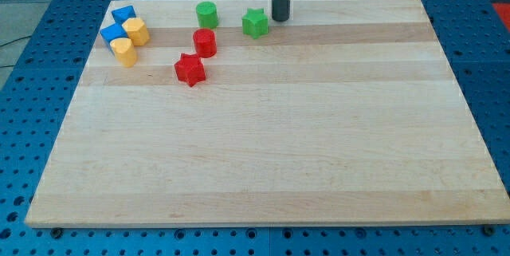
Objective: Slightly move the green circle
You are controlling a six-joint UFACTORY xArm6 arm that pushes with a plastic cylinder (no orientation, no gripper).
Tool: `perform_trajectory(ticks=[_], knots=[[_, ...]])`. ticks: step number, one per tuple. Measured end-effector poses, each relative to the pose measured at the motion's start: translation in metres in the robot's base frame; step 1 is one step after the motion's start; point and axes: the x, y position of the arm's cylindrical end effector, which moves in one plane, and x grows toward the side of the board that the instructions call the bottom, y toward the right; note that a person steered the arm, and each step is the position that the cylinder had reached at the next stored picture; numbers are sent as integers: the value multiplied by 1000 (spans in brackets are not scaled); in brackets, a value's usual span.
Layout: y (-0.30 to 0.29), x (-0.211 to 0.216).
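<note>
The green circle (207,14) is a short green cylinder near the top edge of the wooden board (271,160), left of centre. A green star (255,22) lies to its right. My tip (280,18) stands just right of the green star, close to it, and well right of the green circle. I cannot tell if the tip touches the star.
A red cylinder (205,42) and a red star (190,69) lie below the green circle. At the top left sit two blue blocks (123,15) (112,33) and two yellow blocks (136,30) (123,50), clustered together.
</note>
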Motion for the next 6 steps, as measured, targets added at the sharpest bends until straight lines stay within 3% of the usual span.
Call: perform_trajectory(ticks=[1, 2, 4, 5, 6], knots=[[-47, -32], [-92, -32], [-125, -6], [-189, -33], [-217, -33]])
